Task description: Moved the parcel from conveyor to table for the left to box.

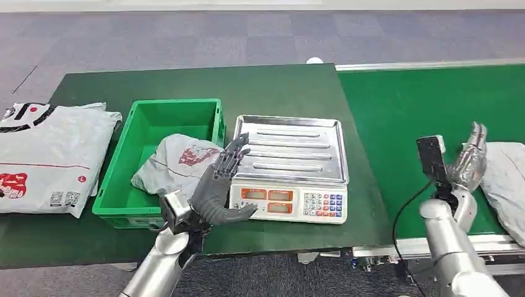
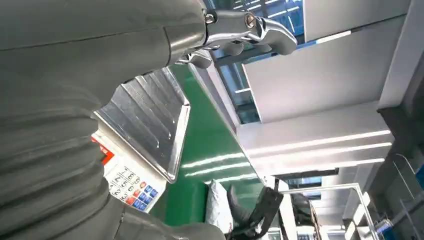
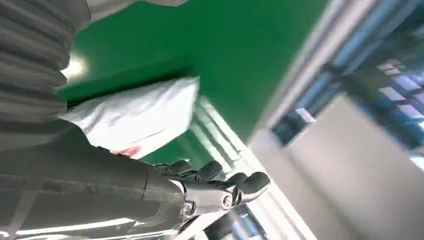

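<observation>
Head view frames a dark green tabletop (image 1: pixel 278 238) beside a brighter green conveyor (image 1: pixel 402 111), and a grey parcel (image 1: pixel 504 179) is seen lying on the conveyor at its right edge, not yet brought across. The right hand (image 1: pixel 469 159) is held upright just beside this parcel, at its near-left side; contact cannot be confirmed, and its fingers are straight and open, though the right wrist view is blurred. The step in hand is judged to be the reach for the parcel, so the task is thought to be at its beginning. Next, the parcel would have to be gripped, lifted off the belt and set on the tabletop, most likely on the steel scale (image 1: pixel 288 167) near the front edge. The left hand (image 1: pixel 218 185) is held with fingers spread and nothing in it, between the scale and a green crate (image 1: pixel 127 158), in which another grey bag (image 1: pixel 173 164) with a red mark is already lying. At the left edge of the tabletop a large white mailing bag (image 1: pixel 46 158) is laid flat; red and black print and small codes are seen on it, but no words can be read. The scale's keypad and displays are too small to be read.
</observation>
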Tool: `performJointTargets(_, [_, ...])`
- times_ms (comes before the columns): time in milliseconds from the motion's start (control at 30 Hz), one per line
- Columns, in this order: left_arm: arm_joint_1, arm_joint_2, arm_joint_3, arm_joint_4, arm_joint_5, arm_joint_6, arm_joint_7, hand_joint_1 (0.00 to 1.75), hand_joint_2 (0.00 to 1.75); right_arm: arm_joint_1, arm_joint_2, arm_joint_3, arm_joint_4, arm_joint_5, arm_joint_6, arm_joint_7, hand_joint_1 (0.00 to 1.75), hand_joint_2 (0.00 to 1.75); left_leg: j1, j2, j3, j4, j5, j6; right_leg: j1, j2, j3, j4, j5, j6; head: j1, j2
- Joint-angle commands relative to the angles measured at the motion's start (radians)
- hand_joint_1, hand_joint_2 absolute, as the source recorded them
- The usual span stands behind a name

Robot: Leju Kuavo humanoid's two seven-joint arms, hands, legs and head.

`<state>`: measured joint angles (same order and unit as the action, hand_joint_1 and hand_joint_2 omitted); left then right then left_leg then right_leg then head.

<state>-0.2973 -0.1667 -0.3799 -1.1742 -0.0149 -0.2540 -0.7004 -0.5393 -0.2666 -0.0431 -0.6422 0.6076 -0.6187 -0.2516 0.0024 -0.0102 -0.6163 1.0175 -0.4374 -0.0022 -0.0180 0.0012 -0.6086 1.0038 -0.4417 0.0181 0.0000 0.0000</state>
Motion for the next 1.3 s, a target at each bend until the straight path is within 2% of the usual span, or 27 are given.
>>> performJointTargets(33, [-0.026,0.003,0.013,0.037,0.005,-0.002,0.002,0.00,1.75,-0.061,-0.072,-0.104,0.300,0.068,0.038,0.205,0.00,1.75,0.001,0.000,0.004,-0.002,-0.001,0.000,0.001,-0.001,0.005,-0.002,-0.001,-0.001,0.000,0.000])
performJointTargets(100, [-0.034,0.001,0.013,0.048,0.001,0.002,0.002,0.00,1.75,-0.057,-0.084,-0.113,0.316,0.083,0.049,0.246,0.00,1.75,0.000,-0.001,0.002,-0.001,0.000,0.000,0.000,-0.002,0.003,-0.001,-0.001,-0.001,0.000,0.000])
performJointTargets(267, [-0.035,0.002,0.013,0.050,0.001,0.002,0.002,0.00,1.75,-0.061,-0.084,-0.116,0.317,0.083,0.059,0.252,0.00,1.75,0.000,0.001,0.002,-0.001,-0.001,0.000,0.000,0.001,0.002,-0.001,0.000,-0.001,0.000,0.000])
performJointTargets(467, [-0.048,-0.002,0.007,0.082,-0.010,0.001,0.002,0.00,1.75,-0.060,-0.106,-0.142,0.360,0.102,0.190,0.379,0.00,1.75,0.000,0.000,0.003,-0.001,-0.001,0.000,0.001,-0.001,0.003,-0.002,0.000,-0.001,0.000,0.000])
performJointTargets(733, [-0.055,-0.002,0.009,0.090,-0.009,-0.001,0.002,0.00,1.75,-0.062,-0.097,-0.145,0.367,0.118,0.223,0.404,0.00,1.75,0.000,0.002,0.002,-0.001,-0.001,0.000,0.000,0.002,0.002,-0.001,0.000,-0.001,0.000,0.000])
performJointTargets(867, [-0.055,-0.002,0.009,0.091,-0.010,0.001,0.002,0.00,1.75,-0.064,-0.096,-0.146,0.371,0.123,0.239,0.412,0.00,1.75,0.001,0.004,0.007,-0.004,-0.001,0.000,0.001,0.002,0.006,-0.005,0.000,-0.002,0.000,0.000])
performJointTargets(1300, [-0.055,0.000,0.012,0.087,-0.011,0.004,0.002,0.00,1.75,-0.060,-0.084,-0.159,0.367,0.150,0.261,0.421,0.00,1.75,0.000,0.003,0.003,-0.001,-0.001,0.000,0.001,0.002,0.002,-0.002,0.000,-0.001,0.000,0.000])
